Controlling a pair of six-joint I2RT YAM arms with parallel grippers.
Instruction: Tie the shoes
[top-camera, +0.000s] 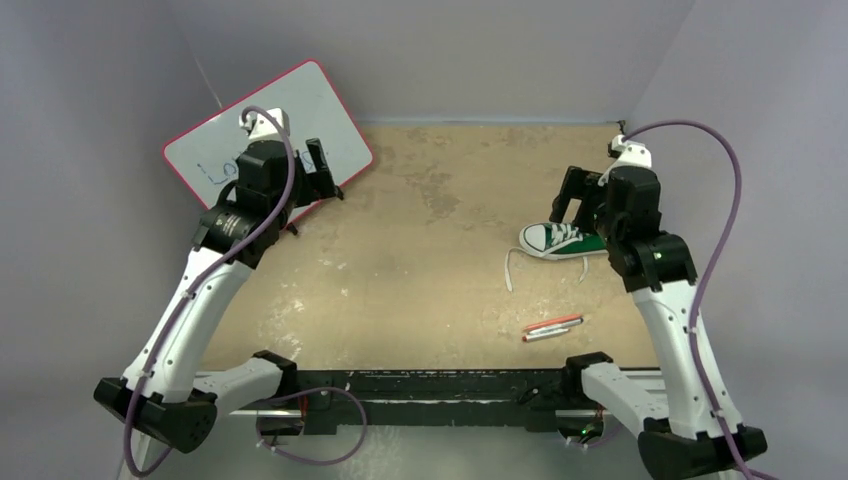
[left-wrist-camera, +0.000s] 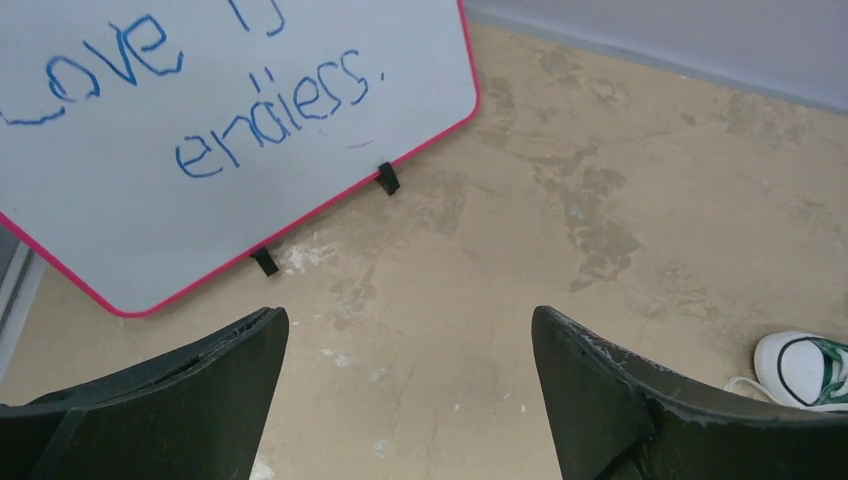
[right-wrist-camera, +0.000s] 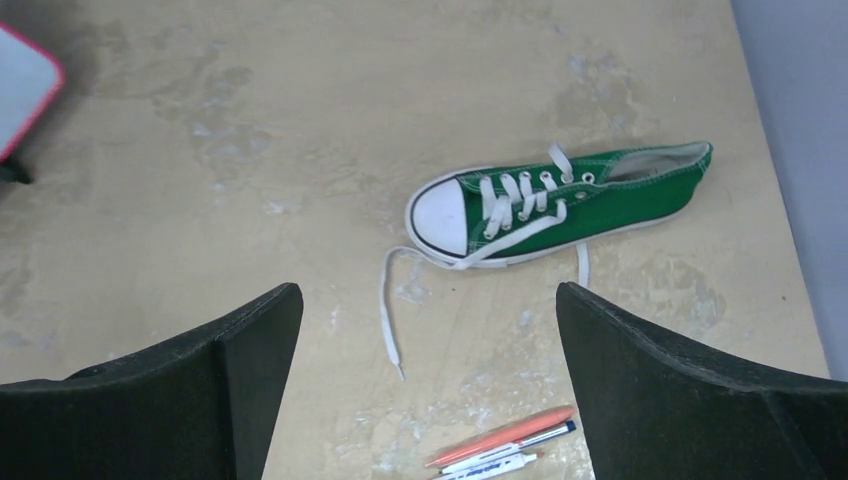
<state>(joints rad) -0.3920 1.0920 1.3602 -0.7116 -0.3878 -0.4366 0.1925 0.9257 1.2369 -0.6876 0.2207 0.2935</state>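
Observation:
A small green sneaker (top-camera: 562, 240) with a white toe cap lies on its sole at the right of the table, toe pointing left. In the right wrist view the shoe (right-wrist-camera: 600, 195) has loose white laces: one lace (right-wrist-camera: 385, 310) trails toward the front, the other (right-wrist-camera: 582, 262) hangs over the near side. My right gripper (right-wrist-camera: 428, 295) hovers open above the shoe (top-camera: 570, 200), with nothing between its fingers. My left gripper (left-wrist-camera: 408, 320) is open and empty at the far left (top-camera: 322, 170), by the whiteboard. Only the toe cap (left-wrist-camera: 805, 368) shows in the left wrist view.
A pink-rimmed whiteboard (top-camera: 260, 130) with blue writing leans at the back left (left-wrist-camera: 200, 120) on black feet. An orange pen and white pens (top-camera: 552, 327) lie in front of the shoe (right-wrist-camera: 500, 445). Grey walls close in the table on three sides.

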